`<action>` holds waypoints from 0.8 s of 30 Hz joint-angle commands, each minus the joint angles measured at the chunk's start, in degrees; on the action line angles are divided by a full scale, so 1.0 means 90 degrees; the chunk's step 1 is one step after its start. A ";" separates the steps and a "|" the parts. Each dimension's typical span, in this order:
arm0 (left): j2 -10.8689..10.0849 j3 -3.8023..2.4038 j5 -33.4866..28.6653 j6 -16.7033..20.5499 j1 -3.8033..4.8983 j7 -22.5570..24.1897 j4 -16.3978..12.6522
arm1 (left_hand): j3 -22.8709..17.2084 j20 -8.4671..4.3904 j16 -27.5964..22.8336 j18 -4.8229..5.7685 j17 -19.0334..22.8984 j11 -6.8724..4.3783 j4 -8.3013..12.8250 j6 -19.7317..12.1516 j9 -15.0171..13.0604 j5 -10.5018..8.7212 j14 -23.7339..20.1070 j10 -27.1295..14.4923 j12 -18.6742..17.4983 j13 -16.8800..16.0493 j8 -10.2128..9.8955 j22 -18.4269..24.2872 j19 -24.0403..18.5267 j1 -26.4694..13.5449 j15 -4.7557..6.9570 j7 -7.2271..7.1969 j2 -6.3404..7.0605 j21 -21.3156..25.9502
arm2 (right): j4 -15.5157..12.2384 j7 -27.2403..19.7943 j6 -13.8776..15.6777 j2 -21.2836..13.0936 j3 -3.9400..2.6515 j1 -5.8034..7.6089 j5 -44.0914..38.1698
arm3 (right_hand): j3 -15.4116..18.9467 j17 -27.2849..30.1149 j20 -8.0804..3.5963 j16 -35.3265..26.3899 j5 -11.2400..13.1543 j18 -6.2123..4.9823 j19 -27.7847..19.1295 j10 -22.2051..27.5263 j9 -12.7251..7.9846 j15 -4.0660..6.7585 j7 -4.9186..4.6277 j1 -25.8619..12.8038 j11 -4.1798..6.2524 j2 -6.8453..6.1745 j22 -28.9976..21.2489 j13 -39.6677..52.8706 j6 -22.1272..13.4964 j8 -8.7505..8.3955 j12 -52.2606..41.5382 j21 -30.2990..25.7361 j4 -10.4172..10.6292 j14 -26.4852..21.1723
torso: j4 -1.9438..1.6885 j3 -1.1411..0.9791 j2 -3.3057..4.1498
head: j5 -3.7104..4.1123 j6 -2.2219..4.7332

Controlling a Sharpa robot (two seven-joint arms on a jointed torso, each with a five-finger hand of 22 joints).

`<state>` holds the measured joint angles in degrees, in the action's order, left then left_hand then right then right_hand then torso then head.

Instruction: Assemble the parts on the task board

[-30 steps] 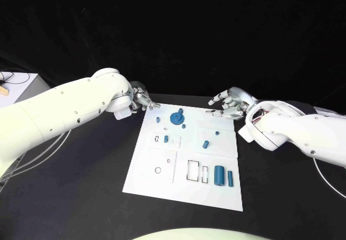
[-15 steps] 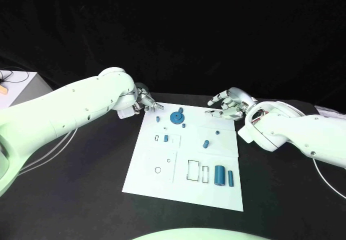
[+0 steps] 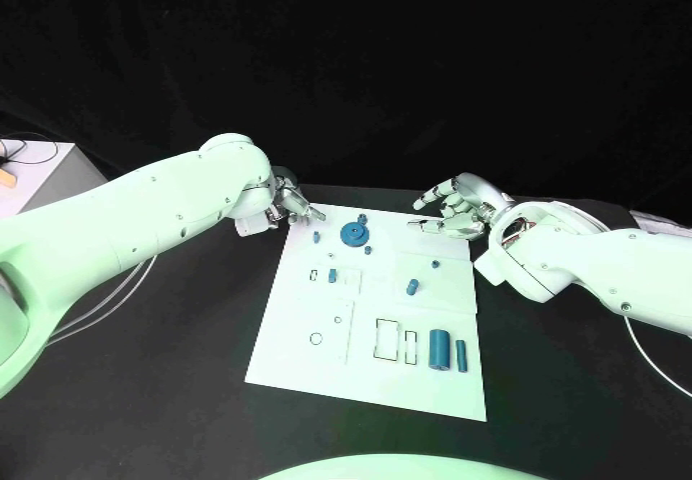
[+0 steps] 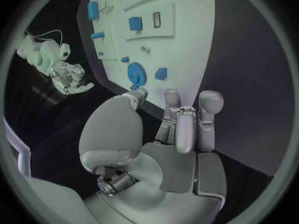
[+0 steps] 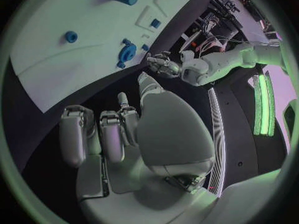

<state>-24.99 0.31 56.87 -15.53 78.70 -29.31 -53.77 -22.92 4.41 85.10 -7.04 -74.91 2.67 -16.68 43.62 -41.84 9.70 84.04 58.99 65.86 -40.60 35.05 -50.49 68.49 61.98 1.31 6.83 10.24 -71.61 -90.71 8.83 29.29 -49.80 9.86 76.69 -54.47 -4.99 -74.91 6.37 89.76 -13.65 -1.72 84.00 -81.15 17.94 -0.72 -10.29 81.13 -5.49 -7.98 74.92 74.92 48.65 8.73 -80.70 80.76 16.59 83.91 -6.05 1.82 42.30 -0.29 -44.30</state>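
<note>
The white task board lies in the middle of the black table. A blue gear stands at its far end, with small blue pieces around it. Two blue cylinders lie at its near right. My left hand hovers just off the board's far left corner, fingers apart, holding nothing. My right hand hovers at the far right corner, also empty. In the left wrist view the left hand's fingers point toward the gear. The right wrist view shows the gear beyond the right hand.
A white box stands at the table's far left edge. Thin cables hang beneath my left arm. Empty rectangular slots and a small ring mark the board's near half.
</note>
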 commanded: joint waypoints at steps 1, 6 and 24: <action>0.0038 0.0011 -0.0024 -0.0225 -0.0006 0.0000 0.0010 | 0.0006 0.0049 0.0017 -0.0079 -0.0468 -0.0005 0.0005 0.0051 0.0008 0.0026 0.0244 -0.0042 0.0038 -0.0004 0.0044 -0.0006 -0.0006 0.0058 -0.0032 0.0003 -0.0035 -0.0020 | -0.0010 -0.0084 0.0011 0.0008 -0.0002 -0.0002 -0.0052 | -0.0027 -0.1618 0.0030 -0.0012 -0.0030 -0.0048 0.0259 0.0040 -0.0007 -0.0022 -0.0001 -0.0026 0.0012 0.0048 0.1017 0.0670 0.0023 -0.0029 0.0013 -0.0021 0.0006 0.0658 | 0.0002 0.0000 -0.0003 | -0.0002 -0.0006; 0.0067 0.0035 -0.0073 -0.0287 -0.0029 0.0005 0.0058 | -0.0002 0.0048 0.0007 -0.0089 -0.0444 -0.0006 0.0007 0.0053 0.0014 0.0033 0.0234 -0.0082 0.0014 0.0048 0.0049 0.0040 -0.0036 0.0097 -0.0032 0.0003 -0.0046 0.0002 | -0.0009 -0.0083 0.0000 0.0011 -0.0002 -0.0002 -0.0052 | -0.0035 -0.1617 0.0030 -0.0012 -0.0037 -0.0049 0.0258 0.0036 -0.0009 -0.0022 -0.0002 -0.0025 0.0012 0.0050 0.1017 0.0673 0.0021 -0.0034 0.0008 -0.0024 0.0003 0.0658 | 0.0006 0.0001 0.0004 | 0.0005 0.0003; 0.0141 0.0129 -0.0207 -0.0377 -0.0083 0.0064 0.0158 | -0.0029 0.0050 0.0008 -0.0090 -0.0442 -0.0004 0.0005 0.0048 0.0029 0.0046 0.0228 -0.0099 0.0014 0.0054 0.0054 0.0054 -0.0054 0.0176 -0.0032 0.0006 -0.0088 0.0009 | -0.0007 -0.0080 -0.0010 0.0021 -0.0002 -0.0002 -0.0049 | -0.0035 -0.1617 0.0030 -0.0012 -0.0037 -0.0049 0.0258 0.0036 -0.0009 -0.0022 -0.0002 -0.0025 0.0012 0.0050 0.1017 0.0673 0.0021 -0.0034 0.0008 -0.0024 0.0003 0.0658 | 0.0002 0.0003 0.0002 | 0.0019 -0.0020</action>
<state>-23.94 1.46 55.94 -17.54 77.97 -29.26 -52.36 -22.92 4.73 85.10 -7.04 -74.91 2.66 -16.68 43.62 -41.64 9.92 84.04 58.56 65.86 -40.07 35.29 -50.00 68.17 62.89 1.32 6.83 9.32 -71.61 -90.71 8.78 29.34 -49.66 9.86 76.69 -54.47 -4.99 -74.90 6.37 89.76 -13.65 -1.71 84.00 -81.15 17.95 -0.72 -10.29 81.13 -5.49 -7.98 74.90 74.90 48.65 8.73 -80.70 80.76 16.59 83.91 -6.05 1.82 42.32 -0.14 -44.47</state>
